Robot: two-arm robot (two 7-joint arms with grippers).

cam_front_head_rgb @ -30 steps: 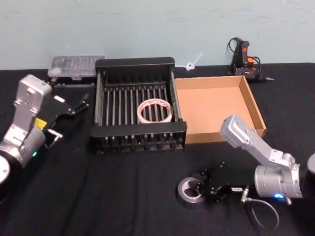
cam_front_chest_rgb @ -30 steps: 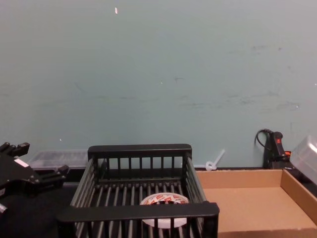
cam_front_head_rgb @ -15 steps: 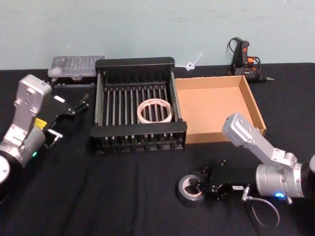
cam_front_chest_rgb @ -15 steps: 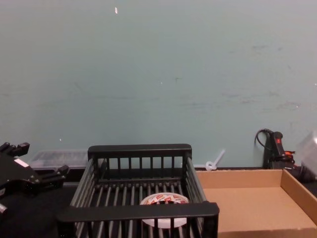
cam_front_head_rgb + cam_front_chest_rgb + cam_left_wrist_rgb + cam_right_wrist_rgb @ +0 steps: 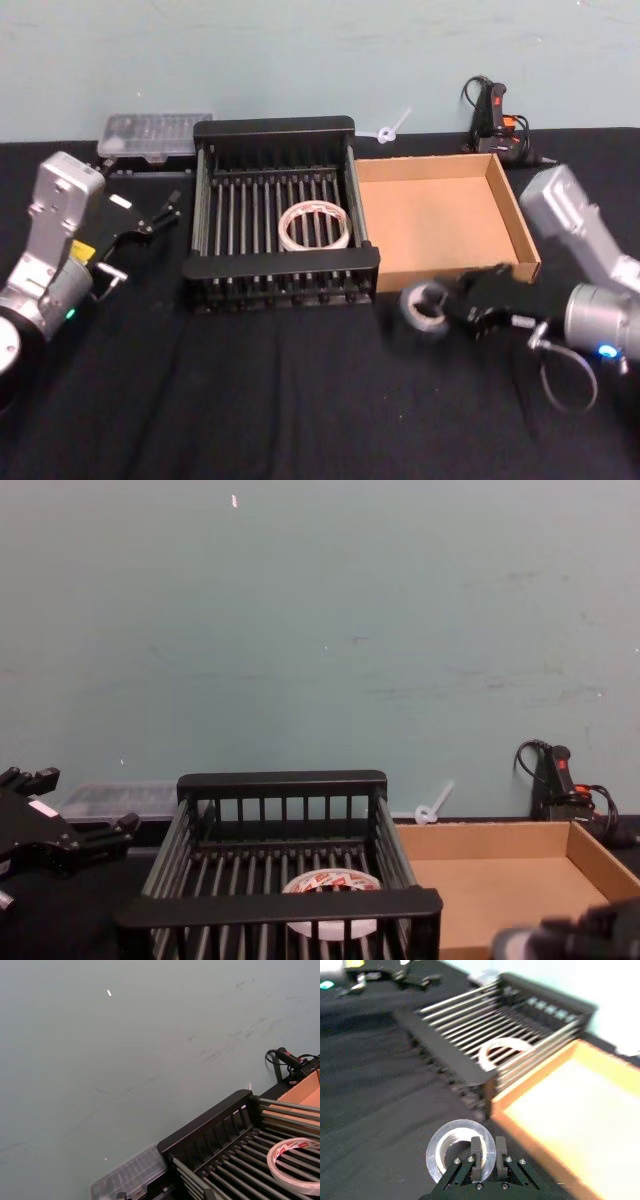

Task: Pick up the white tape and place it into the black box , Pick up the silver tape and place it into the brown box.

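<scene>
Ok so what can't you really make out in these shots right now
- Silver tape, chest view: cut off by the bottom edge and blurred.
- Right claw, head view: motion-blurred against the black table, so its fingers merge.
- White tape, chest view: the black box front rim hides its near half.
- Left claw, head view: small and dark.

Plastic, cardboard and cloth

Dull black plastic black box (image 5: 278, 270), plain matt cardboard brown box (image 5: 437, 215), soft black cloth table (image 5: 250, 400), dull grey silver tape (image 5: 425, 308).

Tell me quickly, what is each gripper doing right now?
Left gripper: open, holding nothing, parked left of the black box.
Right gripper: shut on the silver tape, near the brown box.
</scene>
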